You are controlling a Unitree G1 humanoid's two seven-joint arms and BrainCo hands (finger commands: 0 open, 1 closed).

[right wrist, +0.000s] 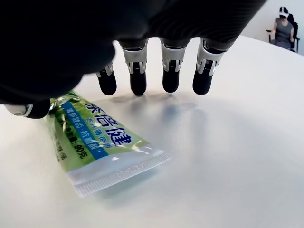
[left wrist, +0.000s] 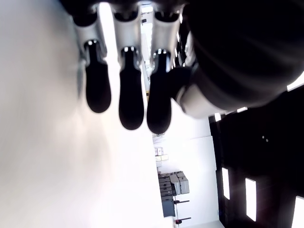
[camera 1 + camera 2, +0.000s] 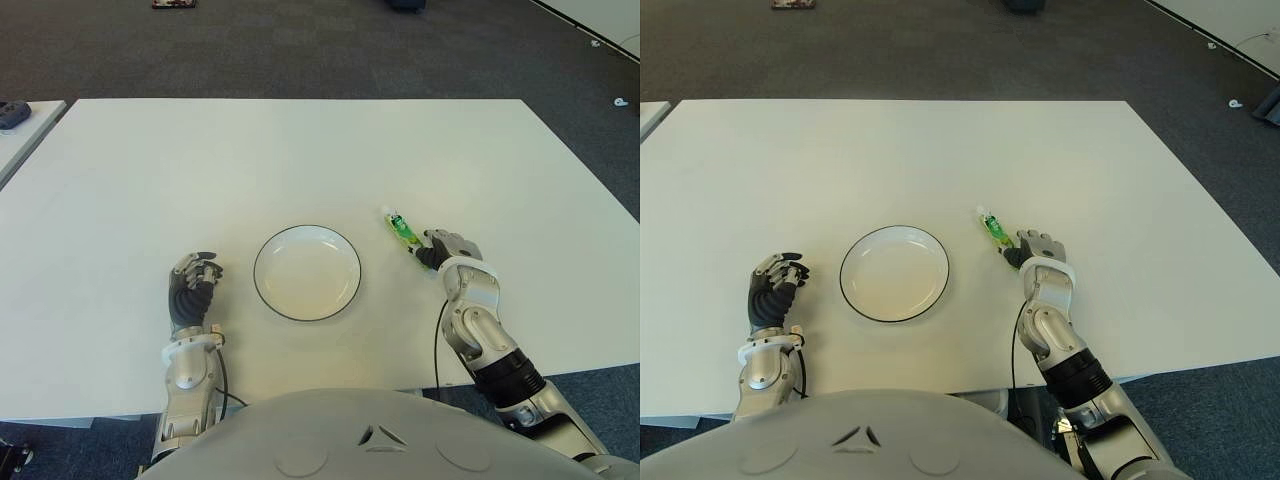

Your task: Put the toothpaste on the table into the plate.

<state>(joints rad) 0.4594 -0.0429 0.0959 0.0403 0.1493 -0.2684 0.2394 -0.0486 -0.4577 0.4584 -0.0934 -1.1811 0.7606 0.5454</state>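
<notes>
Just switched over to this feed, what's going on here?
The right hand is over the crimped end of the green toothpaste, which lies flat on the white table to the right of the plate. Its fingers are extended above the tube and have not closed on it. The plate holds nothing. The left hand shows left of the plate, holding nothing.

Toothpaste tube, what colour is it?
The toothpaste tube is green with a blue band and a white crimped end, clearest in the right wrist view.
</notes>
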